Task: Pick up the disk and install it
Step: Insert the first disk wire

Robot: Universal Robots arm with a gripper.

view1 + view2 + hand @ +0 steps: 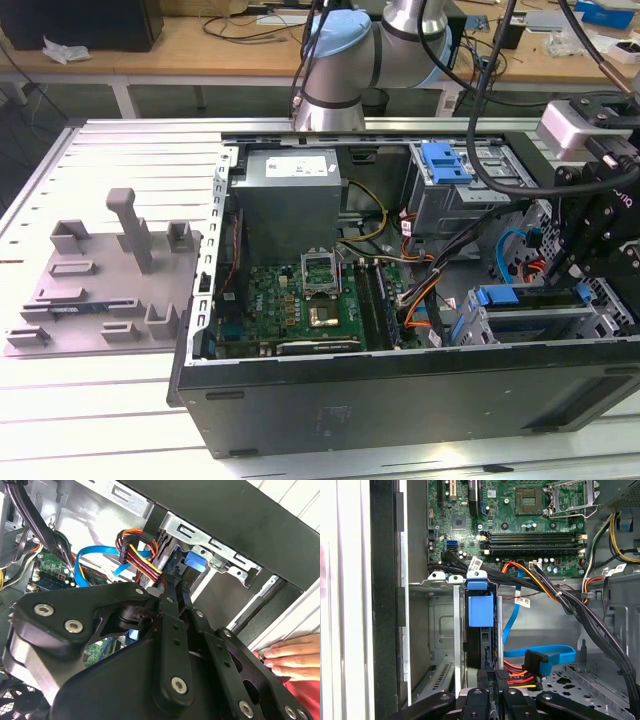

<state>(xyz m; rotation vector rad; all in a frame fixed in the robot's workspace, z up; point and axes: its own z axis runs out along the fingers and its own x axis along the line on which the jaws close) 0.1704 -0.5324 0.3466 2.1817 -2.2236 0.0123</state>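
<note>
At the exterior view's right, we saw the black gripper hanging over the drive cage of the open computer case, with a blue tab showing at the cage's near end. We judged the arm reached in from the far side so the drive could slide straight along its rails; the fingers themselves were lost against the dark metal there.

In the second wrist view, the two black fingers lay close together and pointed into the cage beside a bundle of coloured wires. A person's hand rested on the table beside the case. What the tips pinched was hidden by the gripper's own body.

In the first wrist view, the disk stood on edge in its slot, blue bracket toward the circuit board, seated between the cage walls. The gripper's tips met its near edge, pressed together on it as far as we could tell; the contact itself was cut off by the frame.
</note>
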